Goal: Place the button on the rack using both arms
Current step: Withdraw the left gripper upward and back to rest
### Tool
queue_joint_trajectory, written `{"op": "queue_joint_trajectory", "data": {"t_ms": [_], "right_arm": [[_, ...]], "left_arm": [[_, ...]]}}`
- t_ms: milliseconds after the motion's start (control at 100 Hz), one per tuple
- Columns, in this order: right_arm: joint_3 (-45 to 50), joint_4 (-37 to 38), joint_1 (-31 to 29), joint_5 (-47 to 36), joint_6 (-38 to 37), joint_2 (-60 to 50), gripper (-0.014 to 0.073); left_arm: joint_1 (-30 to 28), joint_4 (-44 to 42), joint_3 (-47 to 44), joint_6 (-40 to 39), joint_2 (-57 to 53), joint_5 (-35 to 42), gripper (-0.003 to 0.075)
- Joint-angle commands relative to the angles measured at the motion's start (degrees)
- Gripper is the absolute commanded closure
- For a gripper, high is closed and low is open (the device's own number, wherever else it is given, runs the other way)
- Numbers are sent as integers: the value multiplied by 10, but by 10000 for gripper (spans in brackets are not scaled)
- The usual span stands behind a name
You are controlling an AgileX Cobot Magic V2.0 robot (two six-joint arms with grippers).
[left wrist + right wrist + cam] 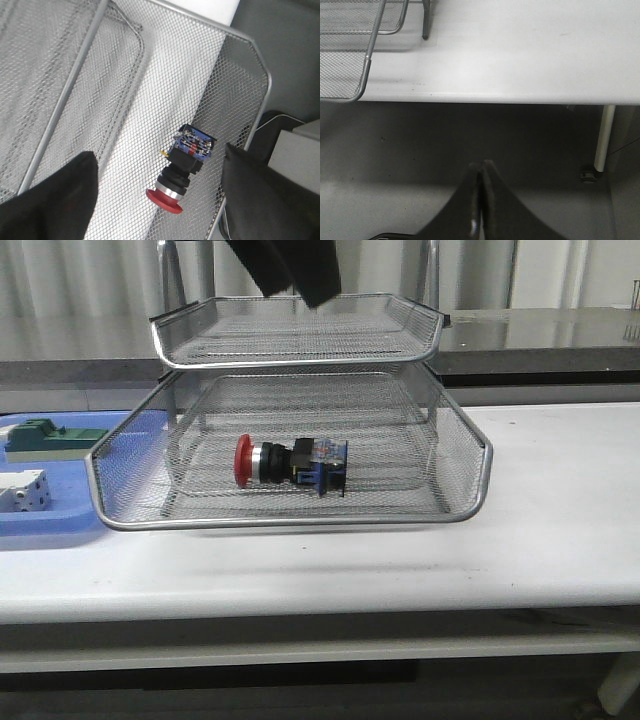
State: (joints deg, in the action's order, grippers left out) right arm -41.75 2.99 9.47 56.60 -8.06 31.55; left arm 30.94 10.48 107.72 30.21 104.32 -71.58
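Observation:
The button (290, 462) lies on its side in the wide lower tray of the silver wire-mesh rack (290, 523), red cap to the left, blue end to the right. My left arm (295, 265) hangs above the rack's upper tray (300, 358). In the left wrist view my left gripper (157, 162) is open and empty, its fingers (55, 200) wide apart on either side of the button (182, 167), which rests on the mesh apart from them. My right gripper (481, 162) is shut and empty, off the table's front edge, over the floor.
A flat blue tray (50, 520) left of the rack holds a green block (50, 438) and a white block (22, 490). The rack's corner (362, 75) and a table leg (604, 135) show in the right wrist view. A dark counter (540, 335) runs behind.

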Motion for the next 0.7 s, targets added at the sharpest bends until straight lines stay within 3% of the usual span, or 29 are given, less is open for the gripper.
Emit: {"op": "queue_joint_trajectory", "data": {"t_ms": [0,170,390,690], "right_arm": [[-18,8,-2,-33,2,1,661],[-18,8,-2,-33,2,1,661],[-18,8,-2,-33,2,1,661],[-18,8,-2,-33,2,1,661]], "left_arm": [[-12,12,18,-25,-58,-14,255],[-41,13,-15,-46,-113,-14,309],[-96,16,-120,-64,-195,-7,314],[-165,30,-311,-78,-356,134,314]]}}
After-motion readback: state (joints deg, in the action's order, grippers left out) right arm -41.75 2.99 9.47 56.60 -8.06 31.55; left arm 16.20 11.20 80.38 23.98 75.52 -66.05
